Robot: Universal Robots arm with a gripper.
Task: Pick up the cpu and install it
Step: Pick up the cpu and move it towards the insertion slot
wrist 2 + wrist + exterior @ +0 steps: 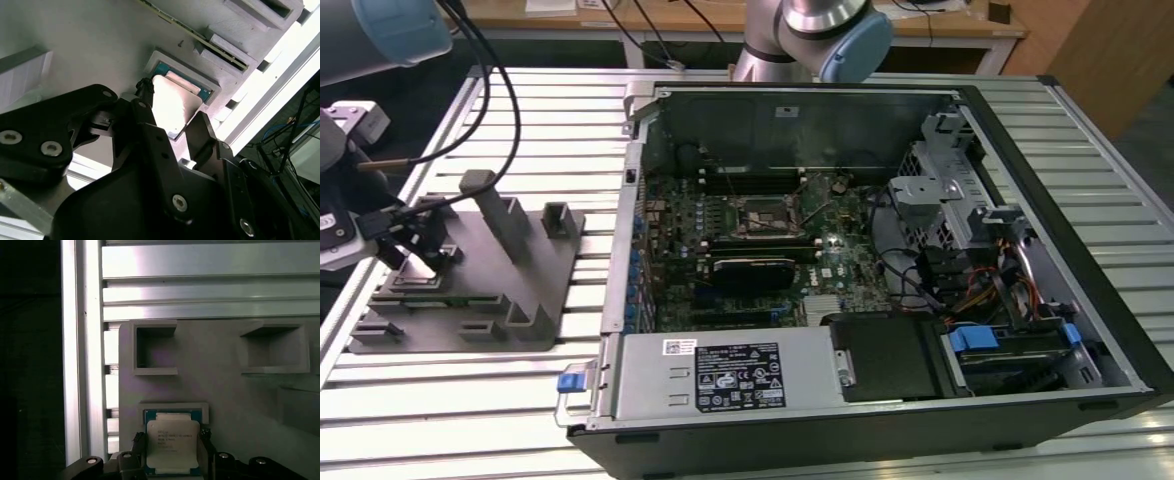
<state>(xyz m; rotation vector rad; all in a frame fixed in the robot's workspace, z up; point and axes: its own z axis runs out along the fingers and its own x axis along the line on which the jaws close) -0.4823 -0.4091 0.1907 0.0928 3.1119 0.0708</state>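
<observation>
**A:** What stands at the exterior view's left?

**B:** The gripper [424, 262], low over a grey fixture block [520, 290] that rests on the slatted tabletop [454, 400].

**A:** And the cpu?

**B:** In both wrist views the cpu [172, 442] [172, 100] lies flat in a shallow square recess of that block. Its silver lid faces up, with a thin green rim showing around it.

**A:** How do the jaws stand?

**B:** They are set to the chip's width. One black finger [140, 452] lies against each of two opposite sides, so they have hold of the cpu, which sits down in its recess.

**A:** Further right?

**B:** An open computer case [801, 125] lies on its side just beside the block. Its motherboard [841, 265] faces up, and the dark square socket [761, 217] near its middle is well apart from the gripper. Low in the exterior view, the case holds a grey box with a white label [720, 375].
</observation>
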